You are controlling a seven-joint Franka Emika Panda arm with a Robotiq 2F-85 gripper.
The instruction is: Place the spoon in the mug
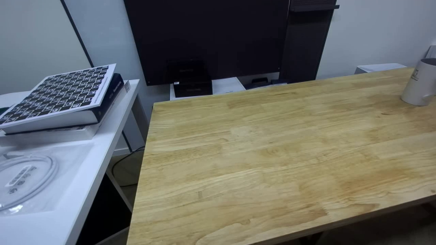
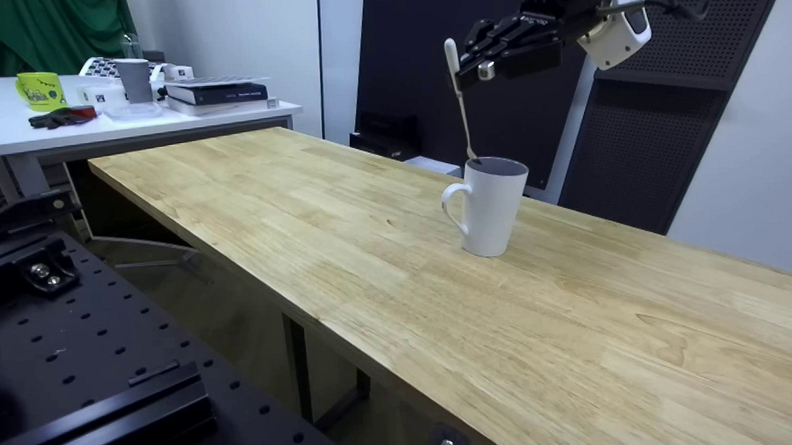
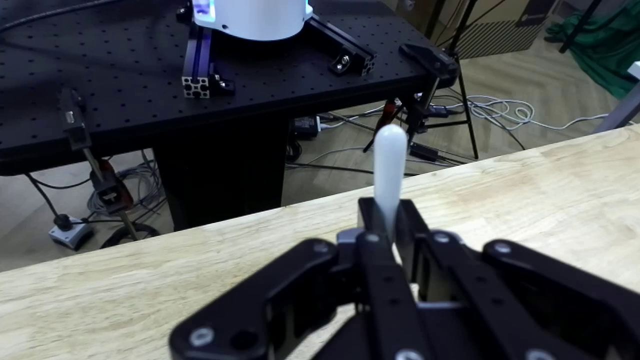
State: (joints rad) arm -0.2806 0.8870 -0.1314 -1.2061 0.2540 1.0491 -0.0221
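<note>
Okay, so it all comes down to what's above what: the claw [image 3: 389, 215] has the spoon [image 2: 462, 110] pinched tight near its upper end, and the mug [image 2: 492, 207] stands below, its mouth a touch off to one side. Only one robot arm [image 2: 616, 45] here, so no debate over which is nearer. Mug's upright on the wooden worktop [image 2: 302, 234], closer to the long edge facing away from the black perforated bench [image 2: 124, 332], and well apart from the short edge by the white desk [image 1: 51, 231]. Spoon's long axis is close to vertical but not quite: slim end pointing down at the mug, fat pale end sticking up past the grip, top tipping a bit toward the mug's handle side, at least from where I'm standing. That low end is right at the rim on the same side, and honestly I can't tell if it's inside the mouth or just over it. My guess is this is the last stretch of the job. I'd want a small shift toward the middle of the mouth, then straight down, because with that lean I reckon it could snag on the rim.
</note>
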